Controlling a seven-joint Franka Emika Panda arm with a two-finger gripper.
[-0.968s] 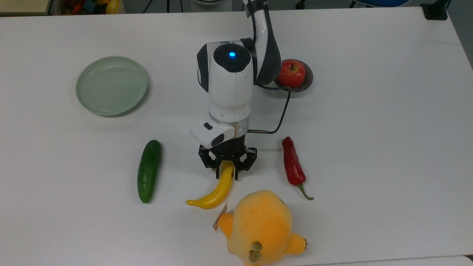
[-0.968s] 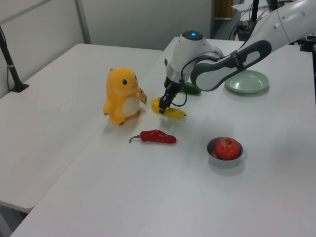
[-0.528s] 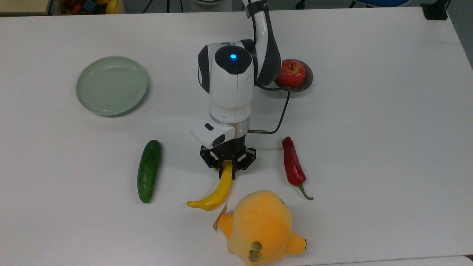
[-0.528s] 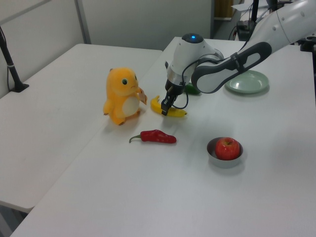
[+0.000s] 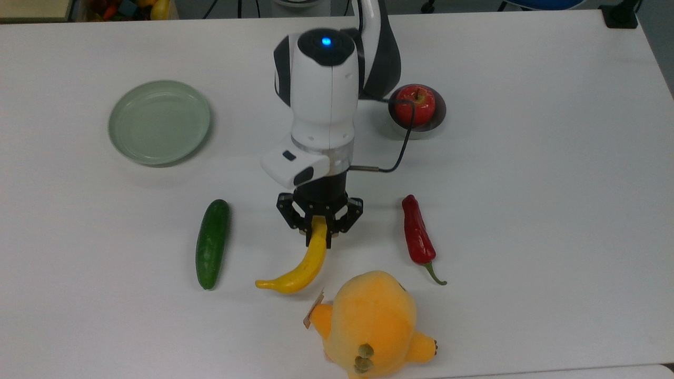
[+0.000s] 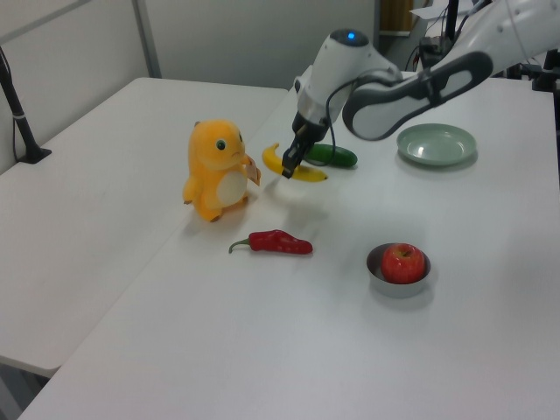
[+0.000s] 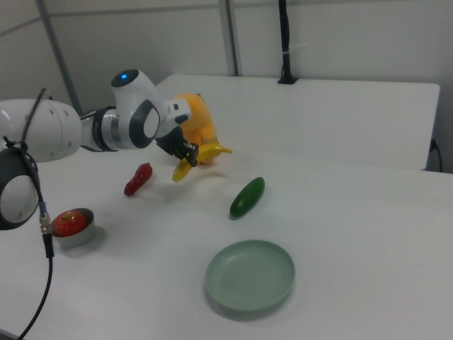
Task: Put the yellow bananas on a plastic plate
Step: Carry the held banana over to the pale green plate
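Note:
My gripper (image 5: 317,230) (image 6: 289,164) (image 7: 185,155) is shut around the middle of the yellow banana (image 5: 300,265) (image 6: 296,169) (image 7: 200,156). The banana hangs clear above the white table, its shadow below it in the left view. The pale grey-green plastic plate (image 5: 159,121) (image 6: 437,144) (image 7: 250,275) lies bare at the top view's left, well apart from the gripper, past the cucumber.
A green cucumber (image 5: 212,243) (image 6: 332,156) (image 7: 247,197) lies between banana and plate. An orange-yellow plush toy (image 5: 372,322) (image 6: 217,170) (image 7: 195,121) stands close by the banana. A red chili (image 5: 417,237) (image 6: 276,242) (image 7: 138,179) and an apple (image 5: 415,104) (image 6: 402,262) in a grey metal dish (image 7: 71,229) lie on the other side.
The arm has risen and lifted the banana off the table. In the top view the banana has shifted slightly left and up.

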